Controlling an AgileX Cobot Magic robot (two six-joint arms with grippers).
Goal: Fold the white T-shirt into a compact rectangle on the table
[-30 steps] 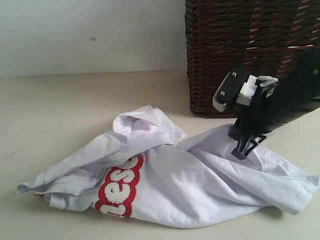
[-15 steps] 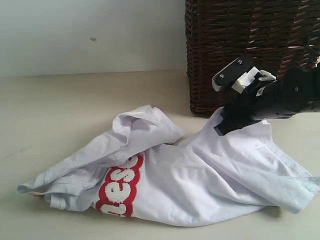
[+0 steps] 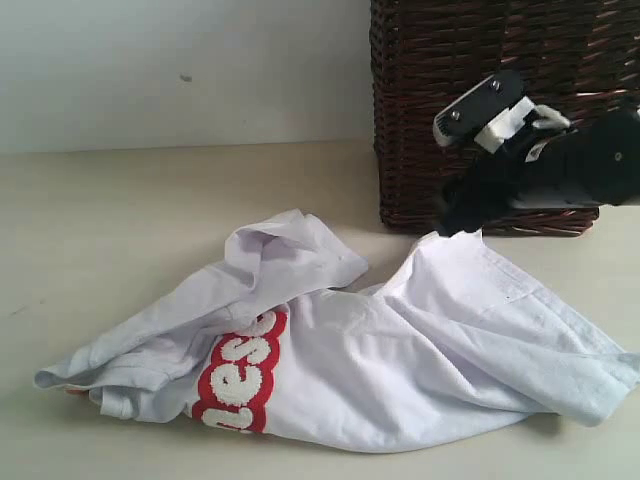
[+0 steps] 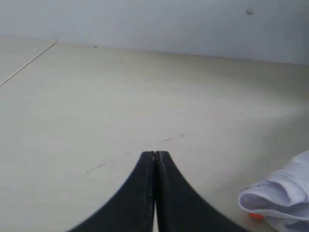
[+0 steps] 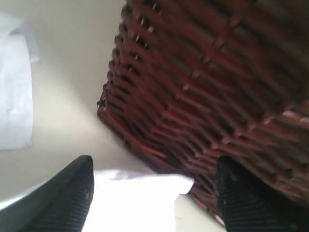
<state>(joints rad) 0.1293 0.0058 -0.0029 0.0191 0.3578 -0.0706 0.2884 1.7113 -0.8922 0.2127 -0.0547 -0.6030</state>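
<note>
The shirt lies crumpled near the table's front edge, with its red lettering towards the left. One raised fold sits between the wide-spread fingers of my right gripper, just before the basket at the back right. My left gripper is pressed closed and empty above bare table.

The white T-shirt is presenting soft, matt, creased cloth with fuzzy raised lettering; the table is showing a smooth matt surface. The basket is displaying rough, slightly glossy wicker, and the right gripper is showing ribbed matt black pads.
</note>
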